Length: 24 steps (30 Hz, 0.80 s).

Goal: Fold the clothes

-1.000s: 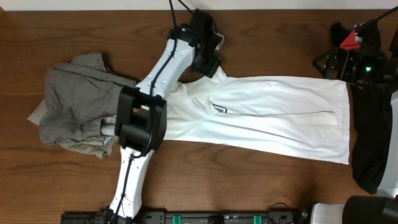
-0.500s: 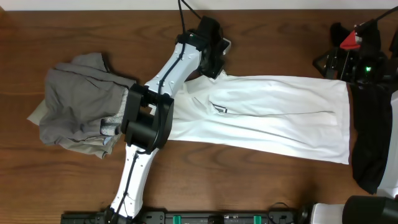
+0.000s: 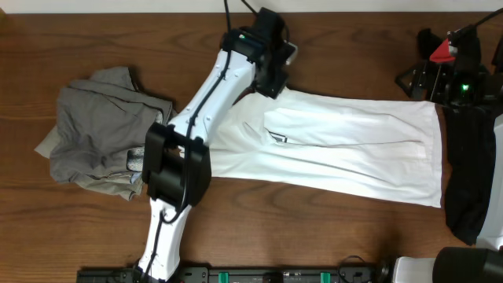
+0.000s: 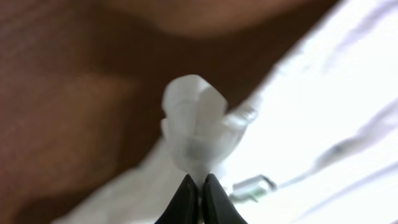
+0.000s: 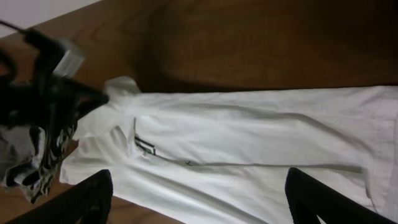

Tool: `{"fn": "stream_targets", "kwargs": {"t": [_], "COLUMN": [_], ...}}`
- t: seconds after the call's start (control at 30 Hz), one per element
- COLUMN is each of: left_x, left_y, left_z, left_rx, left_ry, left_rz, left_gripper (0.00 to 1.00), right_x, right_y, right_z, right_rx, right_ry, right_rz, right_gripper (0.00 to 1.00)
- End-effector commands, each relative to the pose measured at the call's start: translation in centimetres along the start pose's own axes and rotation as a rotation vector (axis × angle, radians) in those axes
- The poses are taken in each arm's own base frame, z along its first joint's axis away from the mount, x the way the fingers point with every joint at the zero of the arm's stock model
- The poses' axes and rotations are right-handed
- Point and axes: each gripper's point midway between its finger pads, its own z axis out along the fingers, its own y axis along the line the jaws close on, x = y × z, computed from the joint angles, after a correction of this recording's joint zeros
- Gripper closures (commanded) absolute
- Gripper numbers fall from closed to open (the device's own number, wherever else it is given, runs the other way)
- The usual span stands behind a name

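The white T-shirt [image 3: 346,145] lies folded in a long band across the table, with a bit of its print [image 3: 277,138] showing at a fold. My left gripper [image 3: 271,86] is at the shirt's far left corner, shut on a pinch of white fabric [image 4: 198,127] that stands up between its fingertips [image 4: 199,182]. The shirt [image 5: 249,149] fills the lower part of the right wrist view. My right gripper [image 5: 198,182] hangs open well above it, nothing between its fingers. A grey-khaki pile of clothes [image 3: 98,134] sits at the left.
A black garment [image 3: 464,185] hangs at the table's right edge, below the right arm's base [image 3: 448,75]. The left arm [image 3: 200,118] stretches diagonally from the front edge across the shirt's left end. Bare wooden tabletop [image 3: 330,236] lies in front of the shirt.
My left gripper has shut on the shirt's far left corner and shifted slightly right and upward. The right gripper has not moved.
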Motion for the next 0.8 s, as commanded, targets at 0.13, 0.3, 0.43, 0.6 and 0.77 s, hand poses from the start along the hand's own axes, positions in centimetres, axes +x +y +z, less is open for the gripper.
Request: {"fn": "stream_targets", "kwargs": {"t": [0.13,0.3,0.43,0.6,0.77], "left_x": [4.6,6.3,5.2,2.9,3.0], "left_y": [-5.8,-6.9,-3.7,-0.3,2.4], "left_z": [0.6,0.8,0.5,1.2,4.3], "left_rx": [0.021,-0.034,-0.206,-0.269,-0.213], "left_ry": [0.194,0.261,0.210,0.123,0.133], "left_rz": [-0.079,-0.053,-0.034,-0.014,-0.031], "left_gripper": [0.87,0.60,0.51,0.46,0.41], "right_x": [-0.5,-0.6,-0.6,-0.6,-0.6], "right_y": [0.5,0.5,0.5,0.5,0.5], "right_z": [-1.1,-1.1,-1.1,-1.1,-1.1], "right_rx": [0.000,0.000,0.000,0.000,0.000], "right_ry": [-0.033,-0.034,-0.034,-0.034,-0.034], "right_rz": [-0.031,-0.032,-0.032,-0.032,-0.032], "right_gripper": [0.13,0.13,0.13,0.13,0.12]}}
